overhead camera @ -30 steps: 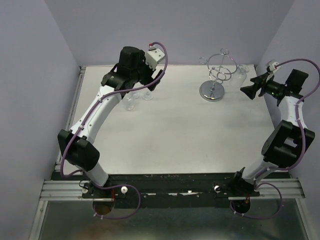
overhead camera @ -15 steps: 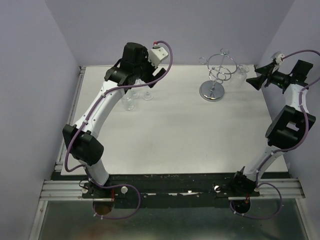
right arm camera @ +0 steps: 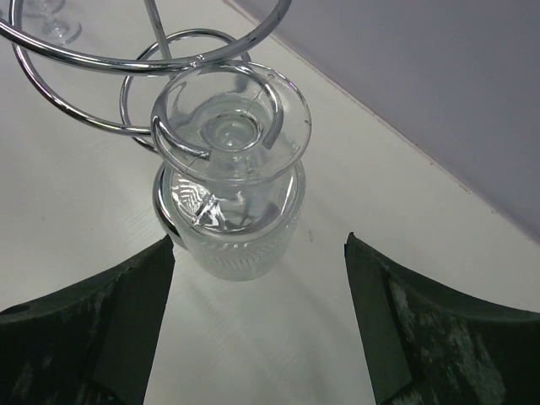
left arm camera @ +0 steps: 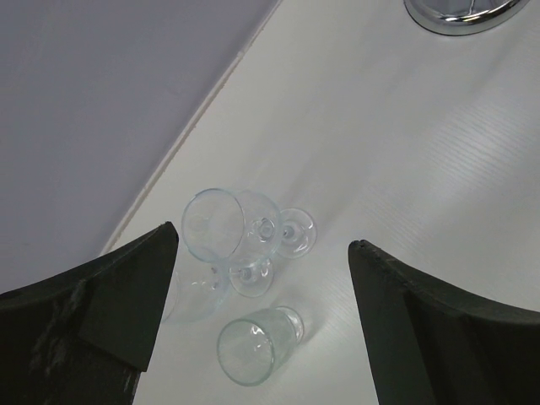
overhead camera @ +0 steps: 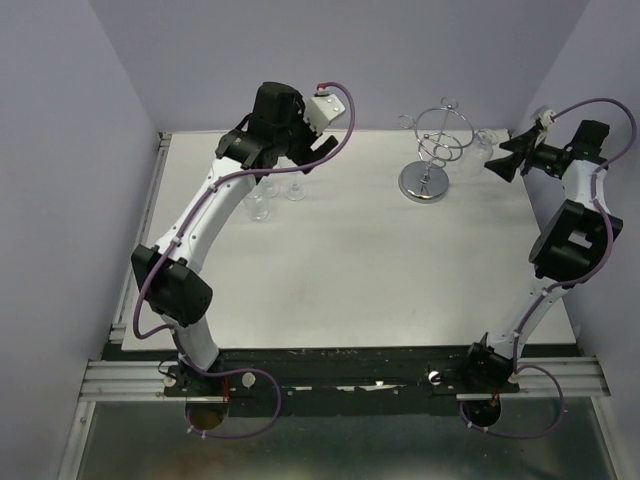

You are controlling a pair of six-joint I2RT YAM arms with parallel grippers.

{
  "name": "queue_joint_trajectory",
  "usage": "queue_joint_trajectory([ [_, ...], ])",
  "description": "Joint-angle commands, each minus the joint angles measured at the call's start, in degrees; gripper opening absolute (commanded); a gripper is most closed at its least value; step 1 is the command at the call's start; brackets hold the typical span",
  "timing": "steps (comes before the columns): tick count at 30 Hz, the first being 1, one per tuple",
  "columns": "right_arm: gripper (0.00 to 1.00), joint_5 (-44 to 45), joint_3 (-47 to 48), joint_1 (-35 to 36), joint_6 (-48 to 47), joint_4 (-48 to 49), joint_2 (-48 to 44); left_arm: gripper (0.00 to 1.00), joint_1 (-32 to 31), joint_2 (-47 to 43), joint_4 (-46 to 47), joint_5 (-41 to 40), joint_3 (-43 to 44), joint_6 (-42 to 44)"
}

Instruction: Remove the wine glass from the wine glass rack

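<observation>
The chrome wine glass rack (overhead camera: 436, 140) stands on its disc base (overhead camera: 424, 181) at the back of the table. A clear wine glass (right arm camera: 232, 198) hangs upside down from a wire ring (right arm camera: 181, 148) on the rack's right side, its foot resting on the ring; it shows faintly in the top view (overhead camera: 484, 141). My right gripper (overhead camera: 497, 165) is open and empty, just right of that glass; in its wrist view (right arm camera: 260, 253) the jaws stand wide apart with the bowl just ahead of them. My left gripper (overhead camera: 285, 165) is open and empty above the table at the back left.
Several clear glasses stand on the table under my left gripper: two stemmed ones (left arm camera: 226, 226) and a small tumbler (left arm camera: 256, 343), also in the top view (overhead camera: 260, 205). The rack's base edge (left arm camera: 460, 13) shows in the left wrist view. The back wall is close behind the rack.
My right arm has swung toward the back, bringing its gripper up beside the hanging glass. My left arm has shifted slightly toward the back.
</observation>
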Motion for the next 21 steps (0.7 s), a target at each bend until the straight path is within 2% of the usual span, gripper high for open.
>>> queue_joint_trajectory([
  [1, 0.89, -1.19, 5.03, 0.74, -2.68, -4.24, 3.52, 0.99, -1.97, 1.18, -1.92, -1.75, 2.39, 2.08],
  [6, 0.89, -0.4, 7.5, 2.32, -4.96, -6.97, 5.28, 0.99, -3.9, 0.3, -1.83, -3.15, 0.46, 3.49],
  [14, 0.86, -2.95, 7.68, 4.08, 0.22, -3.55, 6.96, 0.99, -5.05, -0.67, -2.18, -4.73, -0.95, 4.54],
  [21, 0.84, -3.48, 7.86, 5.57, 1.01, -2.76, 7.48, 0.99, -5.05, -0.49, -2.18, -5.35, -0.78, 3.93],
])
